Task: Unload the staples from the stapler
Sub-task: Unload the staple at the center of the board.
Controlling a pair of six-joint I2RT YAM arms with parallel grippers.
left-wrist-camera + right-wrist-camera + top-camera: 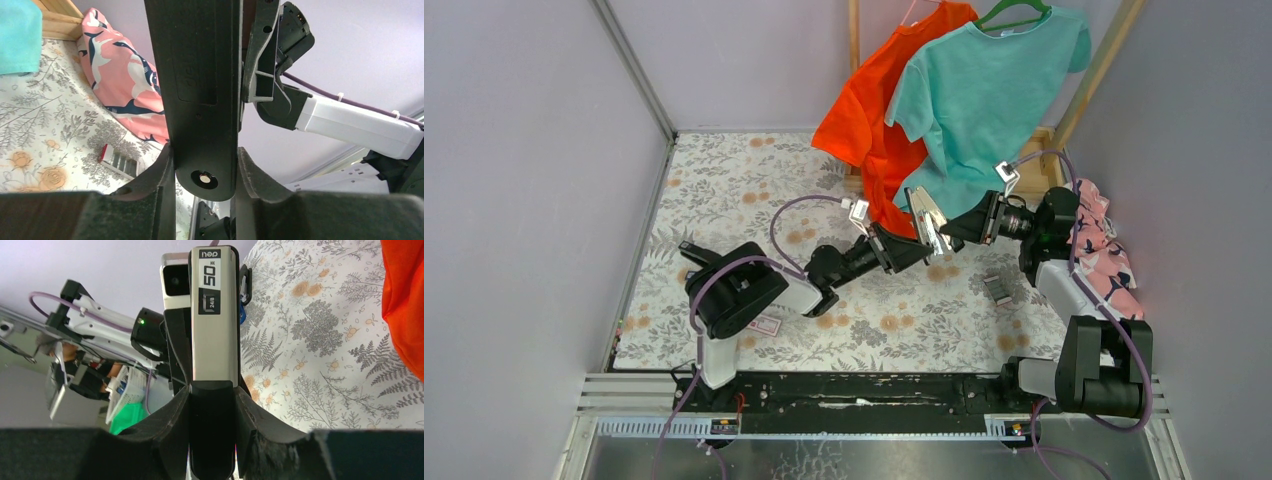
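Above the floral table (724, 200), right of centre, the small black-and-silver stapler (927, 226) hangs opened between arms: left pincer (204, 155) clamped on its black half from 8 o'clock, right pincer (212, 390) on its silver channel from 3. Likely next: tipping the unseen staples out.

- We read this as a robotics lab test cell.
- We see plain lilac panel walls (524, 180) set in aluminium framing (634, 65).
- We note the left arm (734, 295) and right arm (1094, 370) bolted to a black base rail (864, 390).
- Our props: floral tablecloth (724, 190), orange shirt (864, 110), teal shirt (984, 90) on a wooden rack (1089, 85).
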